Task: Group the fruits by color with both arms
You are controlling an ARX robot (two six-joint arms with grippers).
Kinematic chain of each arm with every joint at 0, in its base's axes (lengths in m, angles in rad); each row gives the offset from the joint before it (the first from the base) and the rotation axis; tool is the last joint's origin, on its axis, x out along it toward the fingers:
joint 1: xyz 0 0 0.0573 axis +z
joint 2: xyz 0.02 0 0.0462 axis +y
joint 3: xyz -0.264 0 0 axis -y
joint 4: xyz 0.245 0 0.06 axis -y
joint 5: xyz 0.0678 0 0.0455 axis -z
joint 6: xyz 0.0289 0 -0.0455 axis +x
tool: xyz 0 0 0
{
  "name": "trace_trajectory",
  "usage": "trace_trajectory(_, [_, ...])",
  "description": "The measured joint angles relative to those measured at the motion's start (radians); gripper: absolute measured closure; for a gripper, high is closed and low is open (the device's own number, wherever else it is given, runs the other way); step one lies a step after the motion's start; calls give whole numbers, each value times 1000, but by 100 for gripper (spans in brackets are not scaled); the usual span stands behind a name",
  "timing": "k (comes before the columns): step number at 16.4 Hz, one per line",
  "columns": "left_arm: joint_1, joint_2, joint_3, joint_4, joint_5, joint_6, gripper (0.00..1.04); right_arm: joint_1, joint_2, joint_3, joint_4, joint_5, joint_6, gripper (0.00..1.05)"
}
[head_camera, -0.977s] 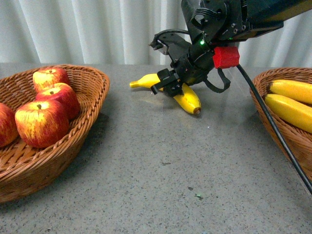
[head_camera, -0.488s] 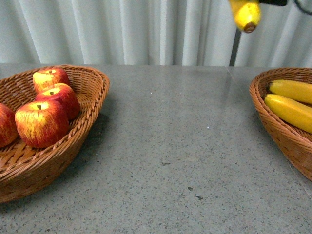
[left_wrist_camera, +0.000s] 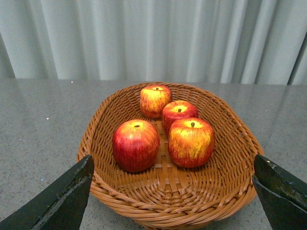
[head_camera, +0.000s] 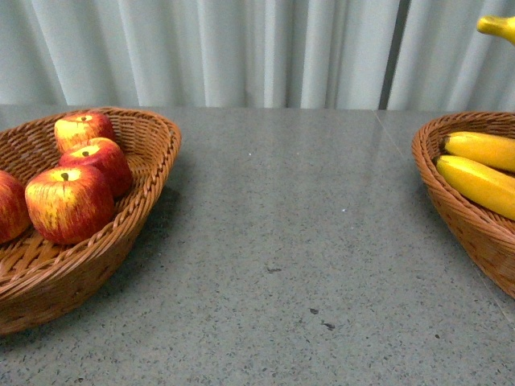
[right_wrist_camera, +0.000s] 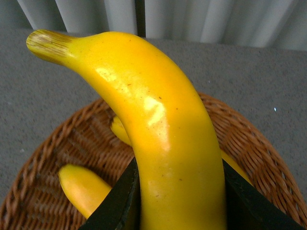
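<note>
The desk (head_camera: 290, 233) lies grey and bare between two baskets. The left basket (left_wrist_camera: 225, 158) holds four apples (left_wrist_camera: 135, 145), red streaked with yellow, sitting close together; the right basket (head_camera: 451, 201) holds two bananas (head_camera: 475, 181) lying side by side.

The task's thing is the held banana (right_wrist_camera: 163, 139): it hangs over the right basket, its tip just showing at the top right corner of the front view. It looks stiff, glossy and light, so likely slippery under a pinch; its curve gives a thick middle that is the best place to hold, and that is where the right gripper (right_wrist_camera: 177, 201) has it, jaws closed against its flanks.

The left gripper (left_wrist_camera: 172, 191) hovers before the left basket, jaws wide and empty.

Under the held banana the two lying ones fill part of the floor, and the woven rim stands up around them; I judge these the only things that could catch it.
</note>
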Motion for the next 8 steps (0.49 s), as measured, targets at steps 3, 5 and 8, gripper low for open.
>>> trace_trajectory(3, [0, 0, 0, 0, 0, 0, 7, -29, -12, -100, -6, -31, -61, 58])
trace_trajectory(5, [0, 0, 0, 0, 0, 0, 7, -28, -24, -102, 4, -41, -61, 36])
trace_trajectory(8, [0, 0, 0, 0, 0, 0, 7, 6, -119, -102, 18, -69, -14, 4])
